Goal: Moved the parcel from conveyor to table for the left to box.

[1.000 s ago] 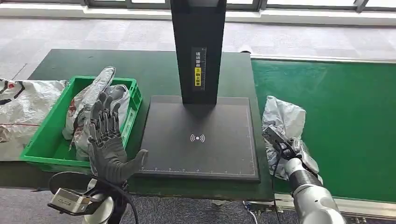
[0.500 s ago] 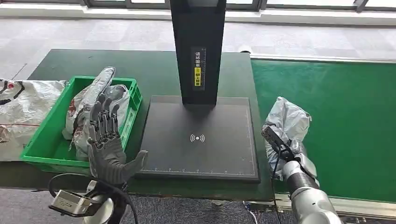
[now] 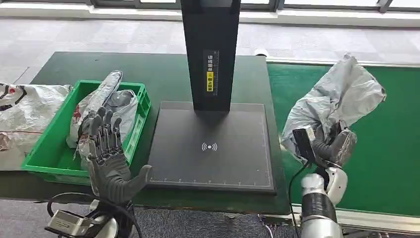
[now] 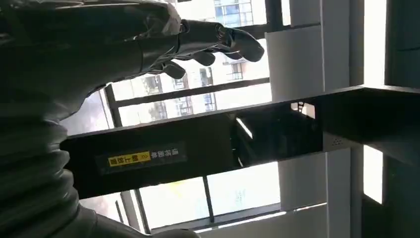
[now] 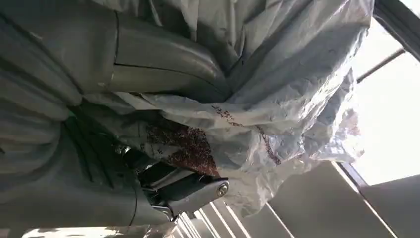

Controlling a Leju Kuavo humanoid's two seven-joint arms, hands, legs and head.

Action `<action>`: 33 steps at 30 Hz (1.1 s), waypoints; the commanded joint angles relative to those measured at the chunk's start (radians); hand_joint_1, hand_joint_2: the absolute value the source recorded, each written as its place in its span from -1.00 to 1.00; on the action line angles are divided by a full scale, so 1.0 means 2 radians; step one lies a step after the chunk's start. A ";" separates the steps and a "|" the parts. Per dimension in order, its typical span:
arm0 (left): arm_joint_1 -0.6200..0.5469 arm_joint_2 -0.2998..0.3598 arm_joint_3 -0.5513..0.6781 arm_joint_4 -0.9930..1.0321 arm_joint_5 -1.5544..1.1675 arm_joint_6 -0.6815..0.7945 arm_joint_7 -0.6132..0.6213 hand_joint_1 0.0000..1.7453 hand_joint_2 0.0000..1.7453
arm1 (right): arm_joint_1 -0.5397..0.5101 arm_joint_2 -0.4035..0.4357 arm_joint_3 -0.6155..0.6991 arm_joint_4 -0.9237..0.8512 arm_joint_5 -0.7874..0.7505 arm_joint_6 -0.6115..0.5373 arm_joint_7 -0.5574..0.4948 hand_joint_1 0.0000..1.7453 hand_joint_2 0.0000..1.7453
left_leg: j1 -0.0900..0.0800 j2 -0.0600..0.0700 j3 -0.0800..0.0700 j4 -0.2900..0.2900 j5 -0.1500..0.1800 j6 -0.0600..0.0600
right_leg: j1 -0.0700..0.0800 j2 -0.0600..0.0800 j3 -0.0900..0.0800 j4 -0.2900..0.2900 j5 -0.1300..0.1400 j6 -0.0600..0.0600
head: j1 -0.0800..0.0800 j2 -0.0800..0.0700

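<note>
Transfer step: grey parcel (image 3: 333,101) gripped by right hand (image 3: 331,144), raised right of the scanner pad (image 3: 210,146); carry onto pad required; left hand (image 3: 110,158) empty, fingers spread.

Bright, even daylight from windows (image 3: 297,5) at the top; soft shadows. Wrist views are backlit, window glare blown out at right, foreground dark.

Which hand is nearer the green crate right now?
Left. The left hand hovers open at the green crate's near right corner, over its bagged parcels. The right hand is far across the black scanner pad, holding the grey parcel above the conveyor.
</note>
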 commanded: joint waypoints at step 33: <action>-0.003 0.003 0.006 0.039 0.000 0.018 0.002 -1.00 1.00 | 0.007 0.027 0.364 0.115 0.117 0.001 0.170 1.00 1.00 | 0.001 0.002 0.003 -0.002 0.000 0.000 | 0.000 0.003 0.002 -0.001 0.000 0.000 | 0.000 0.000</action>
